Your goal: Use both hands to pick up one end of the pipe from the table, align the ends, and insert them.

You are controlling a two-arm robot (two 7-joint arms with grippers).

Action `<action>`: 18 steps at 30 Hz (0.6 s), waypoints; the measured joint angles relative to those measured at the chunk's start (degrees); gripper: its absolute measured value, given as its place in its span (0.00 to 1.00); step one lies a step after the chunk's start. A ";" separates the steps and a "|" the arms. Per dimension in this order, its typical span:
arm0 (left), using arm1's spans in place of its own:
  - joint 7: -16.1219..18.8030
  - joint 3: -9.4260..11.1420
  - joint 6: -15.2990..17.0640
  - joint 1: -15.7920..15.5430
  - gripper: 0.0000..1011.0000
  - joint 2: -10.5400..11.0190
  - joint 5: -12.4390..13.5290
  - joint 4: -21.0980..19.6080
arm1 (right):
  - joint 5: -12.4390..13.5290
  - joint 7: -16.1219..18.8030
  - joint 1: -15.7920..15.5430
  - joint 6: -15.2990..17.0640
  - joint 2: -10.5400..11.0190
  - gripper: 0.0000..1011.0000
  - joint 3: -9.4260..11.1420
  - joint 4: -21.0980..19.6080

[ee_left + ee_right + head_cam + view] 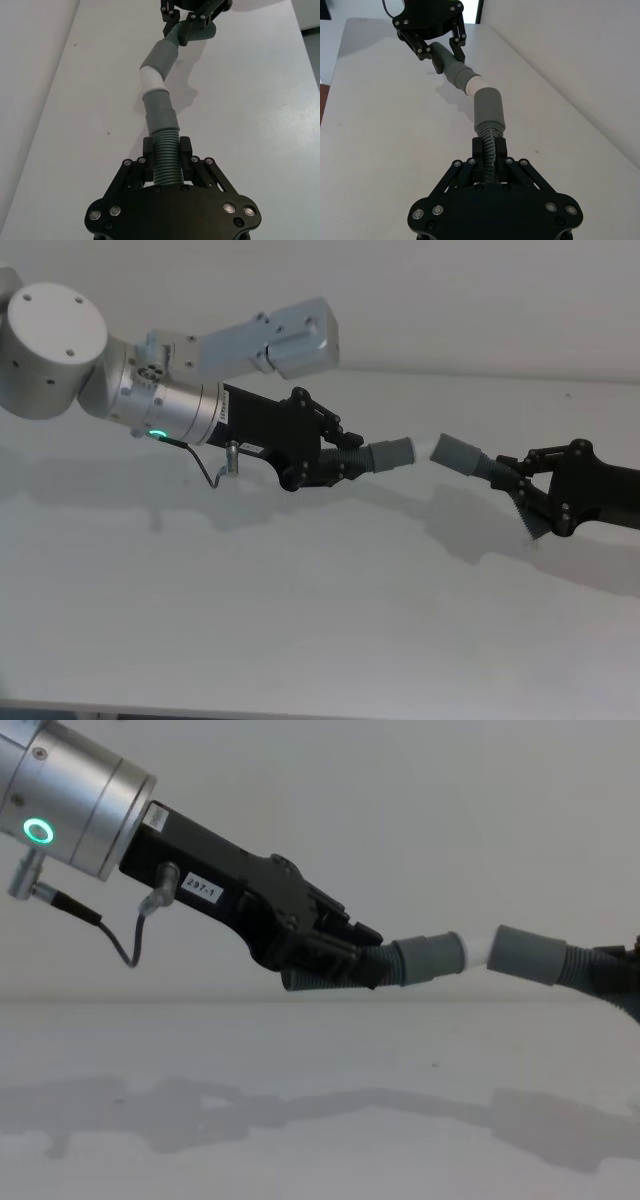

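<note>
Both pipe pieces hang in the air above the white table [300, 630]. My left gripper [345, 462] is shut on the ribbed hose [166, 160] of one piece. Its grey cuff [392, 455] ends in a white tip [478, 948]. My right gripper [515, 485] is shut on the ribbed hose [489, 142] of the other piece. This piece's wider grey socket [458, 453] faces the tip. The white tip [472, 85] sits at the socket's mouth [487, 95]. The two pieces meet at a slight angle rather than in a straight line.
The pale grey wall [480, 300] rises behind the table's far edge. A thin black cable [120, 935] loops under the silver left arm [60, 350] with its green ring light. The bare table surface spreads below both grippers.
</note>
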 joint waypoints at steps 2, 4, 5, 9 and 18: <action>-0.01 0.12 0.01 -0.07 0.30 0.08 -0.06 -0.11 | 0.14 0.13 0.09 -0.09 0.03 0.14 -0.07 0.09; -0.02 0.23 0.02 -0.16 0.30 0.14 -0.09 -0.17 | 0.27 0.24 0.14 -0.19 0.06 0.14 -0.14 0.15; -0.02 0.28 0.02 -0.19 0.30 0.16 -0.10 -0.20 | 0.43 0.35 0.18 -0.28 0.10 0.14 -0.18 0.21; -0.01 0.51 0.10 -0.33 0.30 0.27 -0.15 -0.37 | 0.77 0.78 0.31 -0.55 0.18 0.14 -0.30 0.41; 0.27 1.03 0.42 -0.58 0.30 0.56 -0.22 -0.85 | 1.56 2.27 0.59 -1.53 0.45 0.14 -0.69 0.82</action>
